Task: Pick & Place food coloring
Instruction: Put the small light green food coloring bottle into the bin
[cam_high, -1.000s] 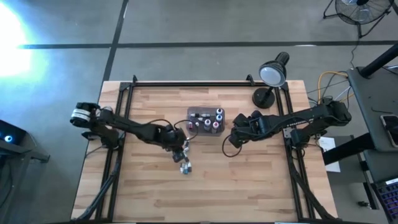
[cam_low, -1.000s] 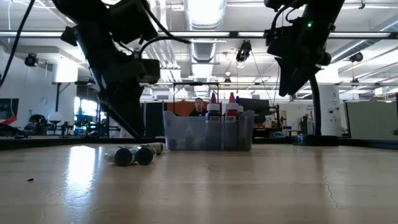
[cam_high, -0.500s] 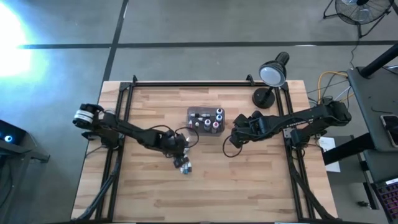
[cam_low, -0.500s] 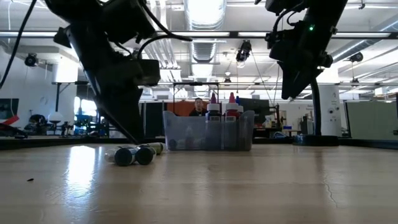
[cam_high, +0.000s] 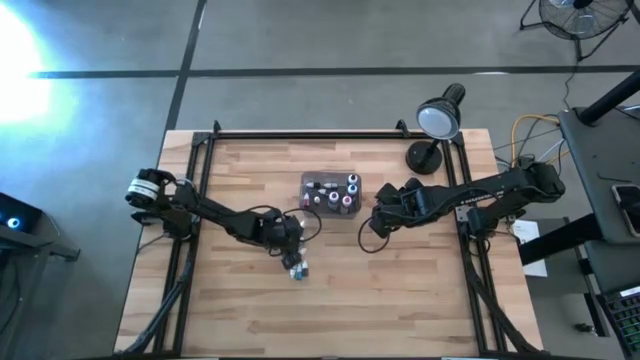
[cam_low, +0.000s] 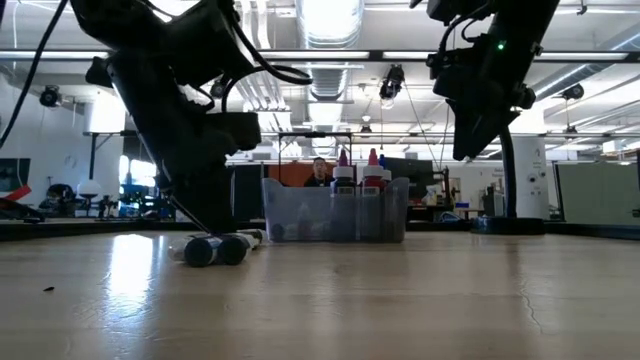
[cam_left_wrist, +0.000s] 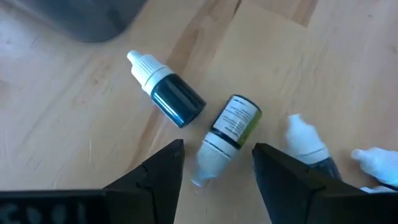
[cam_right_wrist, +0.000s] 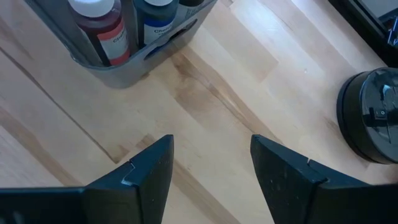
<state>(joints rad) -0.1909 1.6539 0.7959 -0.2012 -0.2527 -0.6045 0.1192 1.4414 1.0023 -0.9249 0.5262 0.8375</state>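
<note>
Change: the left pincer (cam_left_wrist: 214, 171) has come down over the loose bottles and now sits lower over them than a second ago.
Left pincer: fingers spread, empty, straddling a lying green-labelled bottle (cam_left_wrist: 229, 129).
Loose bottles: a dark bottle with a white cap (cam_left_wrist: 166, 89) lies just beside the green one; two more white-capped bottles (cam_left_wrist: 306, 144) lie to the other side; all on the desk near the tray.
Tray: the clear grey tray (cam_high: 331, 192) holds several bottles standing upright.
Right pincer: the right pincer (cam_right_wrist: 210, 163) hangs beside the tray, fingers apart, holding nothing, unchanged.
Meaning: likely lining up a grasp on the green-labelled bottle; nothing lifted yet.
</note>
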